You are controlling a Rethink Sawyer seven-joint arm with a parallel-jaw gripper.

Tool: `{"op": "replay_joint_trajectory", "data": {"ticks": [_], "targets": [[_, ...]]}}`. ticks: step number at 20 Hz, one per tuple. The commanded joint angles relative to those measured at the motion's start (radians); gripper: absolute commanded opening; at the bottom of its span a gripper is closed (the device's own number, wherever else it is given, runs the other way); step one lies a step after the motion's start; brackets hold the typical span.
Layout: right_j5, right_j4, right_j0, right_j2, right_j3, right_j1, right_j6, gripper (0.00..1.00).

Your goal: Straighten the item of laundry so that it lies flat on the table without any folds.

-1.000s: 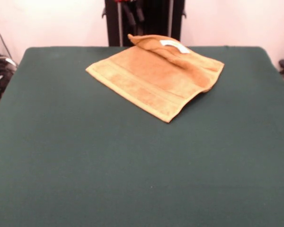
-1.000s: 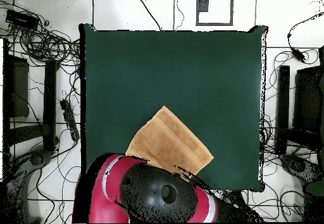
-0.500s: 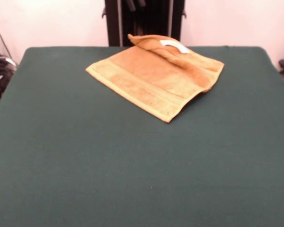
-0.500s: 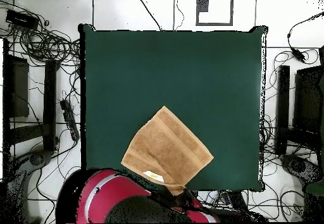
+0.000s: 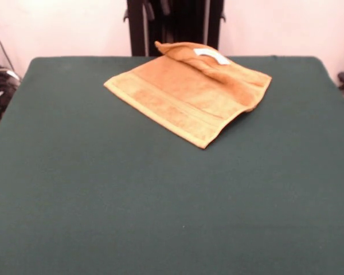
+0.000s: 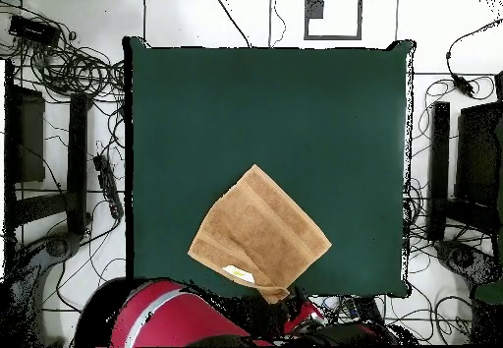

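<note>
Front view. Small square orange-tan terry towel [image 5: 189, 91]: position and shape unchanged from half a second ago; lies at the far middle of the large dark green cloth-covered surface [image 5: 160, 200], turned cornerwise. Far edge folded over into a raised ridge; small white tag [image 5: 212, 55] on top of that fold. Pale woven border band along the near edge. Hand: its two dark finger tips show at the top edge, shifted slightly since the earlier frame. The towel lies below the finger tips in the picture. Cables [image 5: 0, 80] at the left margin, off the surface.

Overhead view. Red and black arm [image 6: 187, 315]: drawn further down and out of the picture than before, now clear of the towel [image 6: 260, 231]. Towel fully uncovered, near the lower edge of the surface [image 6: 265, 108], white tag [image 6: 238, 273] at its lower side, one corner reaching the surface's edge. Hand: hard to make out among the dark arm parts; whether wide or narrow cannot be told. Tangled cables [image 6: 79, 69] and dark stands [image 6: 439, 167] ring the surface on the floor.
</note>
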Motion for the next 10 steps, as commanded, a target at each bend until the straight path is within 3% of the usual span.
{"op": "replay_joint_trajectory", "data": {"ticks": [1,10], "targets": [[0.178,0.016,0.017,0.232,-0.16,-0.034,0.314,1.0],[0.255,0.033,-0.023,0.332,-0.155,-0.078,0.305,1.0]]}}
